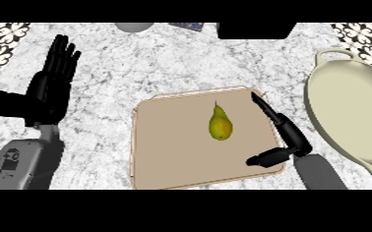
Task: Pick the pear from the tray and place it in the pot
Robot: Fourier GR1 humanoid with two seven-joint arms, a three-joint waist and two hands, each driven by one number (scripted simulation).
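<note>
A yellow-green pear (220,124) lies near the middle of the tan tray (167,147), its stem pointing away from me. My right hand (289,136) is over the tray's right edge, open, with straight fingers pointing up the view and the thumb stretched left; it is a short way right of the pear and apart from it. The cream pot (341,108) stands at the right edge, partly cut off. My left hand (51,86) rests open at the left, fingers up.
The counter is grey-white marble (181,64). A grey round object (134,27), a dark patterned item (187,26) and a black block (256,30) sit along the far edge. Patterned tiles show in both far corners.
</note>
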